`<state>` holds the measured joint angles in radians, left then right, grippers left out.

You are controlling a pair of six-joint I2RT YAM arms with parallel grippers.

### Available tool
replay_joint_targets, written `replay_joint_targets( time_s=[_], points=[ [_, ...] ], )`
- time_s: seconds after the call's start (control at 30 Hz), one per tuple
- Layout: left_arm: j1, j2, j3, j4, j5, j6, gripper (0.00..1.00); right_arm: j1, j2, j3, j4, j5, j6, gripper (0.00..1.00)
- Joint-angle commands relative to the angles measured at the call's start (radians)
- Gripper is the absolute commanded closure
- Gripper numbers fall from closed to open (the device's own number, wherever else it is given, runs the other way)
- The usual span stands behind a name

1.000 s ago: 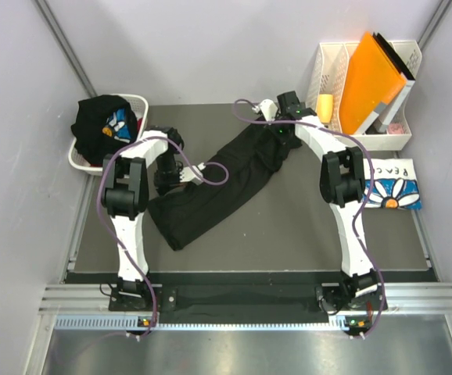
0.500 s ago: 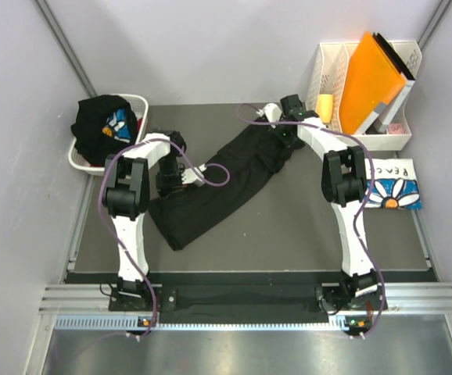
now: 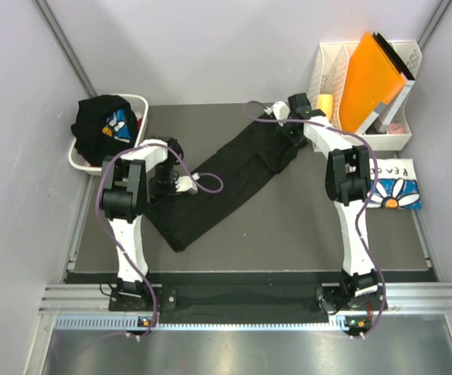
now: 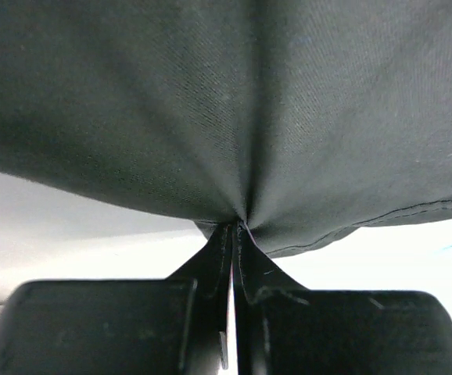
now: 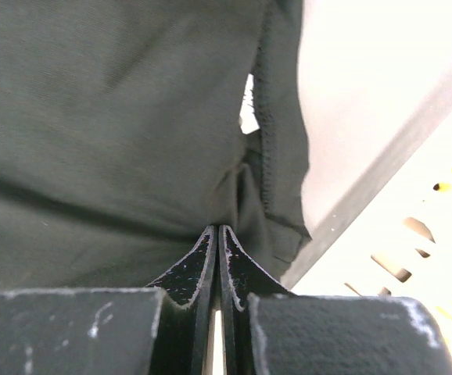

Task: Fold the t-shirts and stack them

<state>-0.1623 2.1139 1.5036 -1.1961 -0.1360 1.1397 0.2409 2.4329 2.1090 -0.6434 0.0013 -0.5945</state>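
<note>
Grey table (image 3: 288, 226), pale walls (image 3: 210, 47), black t-shirt (image 3: 226, 176) diagonal

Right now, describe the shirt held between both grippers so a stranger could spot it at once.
On the dark mat, a black t-shirt stretches diagonally between the left gripper and the right gripper. Unlike the printed black tee in the white basket and the folded daisy tee, it shows no print.
</note>
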Motion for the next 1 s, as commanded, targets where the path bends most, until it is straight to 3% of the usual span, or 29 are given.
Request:
replay_joint_targets(
  time_s=[0.0, 0.33, 0.53, 0.7, 0.97],
  points=[
    [0.049, 0.031, -0.046, 0.062, -0.047, -0.018, 1.0, -0.023, 0.015, 0.019, 0.007, 0.034, -0.013, 1.0],
    [0.063, 0.024, -0.088, 0.127, -0.128, -0.044, 1.0, -0.026, 0.006, -0.01, 0.013, 0.051, -0.045, 1.0],
    [0.066, -0.002, -0.036, 0.115, -0.059, -0.069, 1.0, -0.023, -0.038, -0.02, -0.002, 0.026, -0.036, 1.0],
    [0.069, -0.067, 0.027, 0.078, 0.079, -0.038, 1.0, -0.02, -0.115, -0.04, -0.007, 0.006, -0.018, 0.99],
    [0.069, -0.13, 0.049, 0.073, 0.069, -0.008, 0.99, -0.008, -0.228, -0.086, -0.012, 0.023, -0.016, 0.96]
  ],
)
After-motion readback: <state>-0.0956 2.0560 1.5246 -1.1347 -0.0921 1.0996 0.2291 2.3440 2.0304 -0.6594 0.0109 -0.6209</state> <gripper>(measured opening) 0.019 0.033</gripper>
